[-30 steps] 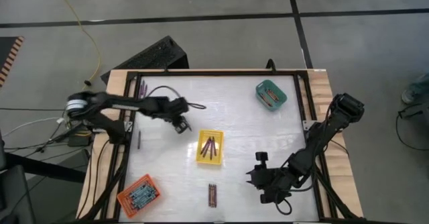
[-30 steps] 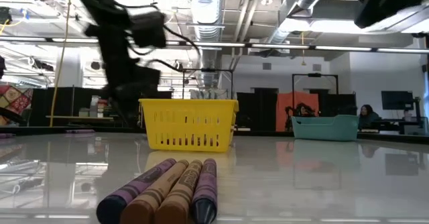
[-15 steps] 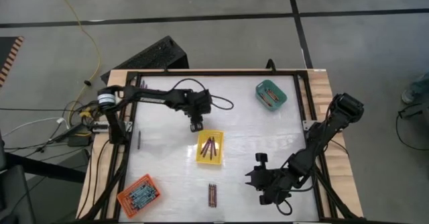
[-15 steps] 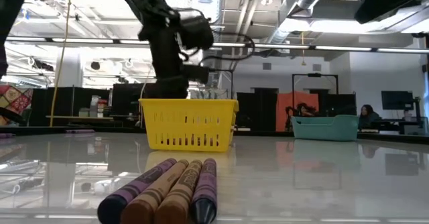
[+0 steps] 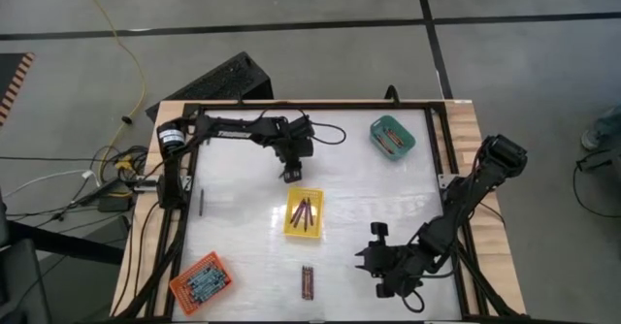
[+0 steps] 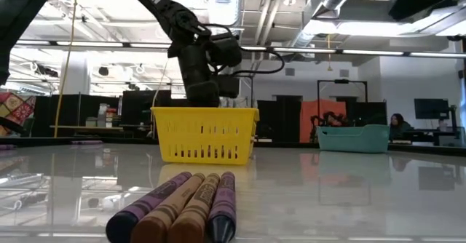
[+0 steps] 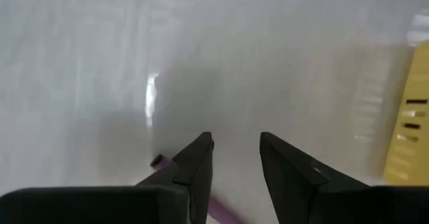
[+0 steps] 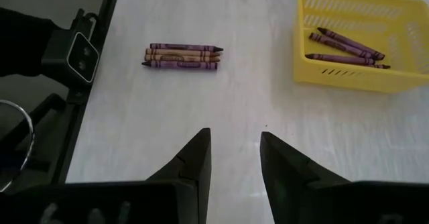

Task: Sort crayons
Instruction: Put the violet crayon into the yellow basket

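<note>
My left gripper (image 5: 289, 174) hangs just beyond the far edge of the yellow tray (image 5: 287, 212), pointing steeply down and open above a purple crayon (image 7: 159, 161). In the low view it shows behind that tray (image 6: 204, 137). Purple crayons (image 8: 345, 44) lie in the yellow tray. A bundle of purple and tan crayons (image 5: 307, 281) lies flat near the front edge. One dark crayon (image 5: 202, 203) lies by the left rail. My right gripper (image 8: 234, 150) waits open above the table's near right part (image 5: 374, 261), facing the bundle (image 8: 182, 55). My left gripper holds nothing between its two fingers; the purple crayon lies on the table below. The crayon runs slanting under one finger (image 7: 194, 170), which hides part of it. One end (image 7: 159, 161) shows on that finger's outer side, on the table.
A teal tray (image 5: 392, 136) with reddish crayons stands at the far right. An orange tray (image 5: 201, 281) with bluish crayons sits at the near left corner. More crayons (image 5: 207, 125) lie by the left rail at the far side. A dark frame (image 5: 310, 106) borders the white tabletop.
My left gripper has swung from the table's left part toward the right and slightly farther back, ending beyond the yellow tray's far edge. Its wrist has rolled on the way. The arm has stretched out across the far left of the table.
</note>
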Robot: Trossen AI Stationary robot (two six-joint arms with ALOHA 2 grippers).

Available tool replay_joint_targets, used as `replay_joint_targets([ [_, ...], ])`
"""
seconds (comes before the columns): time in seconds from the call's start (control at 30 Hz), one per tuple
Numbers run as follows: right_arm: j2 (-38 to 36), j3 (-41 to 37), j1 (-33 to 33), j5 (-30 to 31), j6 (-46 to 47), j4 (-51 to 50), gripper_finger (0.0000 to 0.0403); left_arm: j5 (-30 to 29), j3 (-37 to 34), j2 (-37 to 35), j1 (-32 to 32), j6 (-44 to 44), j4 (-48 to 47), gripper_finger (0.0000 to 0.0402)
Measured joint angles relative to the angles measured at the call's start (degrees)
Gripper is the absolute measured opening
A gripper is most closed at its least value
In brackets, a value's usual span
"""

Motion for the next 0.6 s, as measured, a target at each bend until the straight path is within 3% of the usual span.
replay_joint_targets([
  [0.27,0.0,0.0,0.0,0.1,0.0,-0.3,0.0122,-4.0,5.3,-1.4,-1.0,-3.2,-7.0,0.0113],
  [0.43,0.0,0.0,0.0,0.2,-0.3,-0.7,0.0122,-17.4,6.6,-3.6,-2.5,-6.3,-11.1,0.0113],
  [0.6,0.0,0.0,0.3,0.3,-0.2,-0.1,0.0122,-15.0,4.7,-3.2,4.3,-16.6,-13.8,0.0115],
])
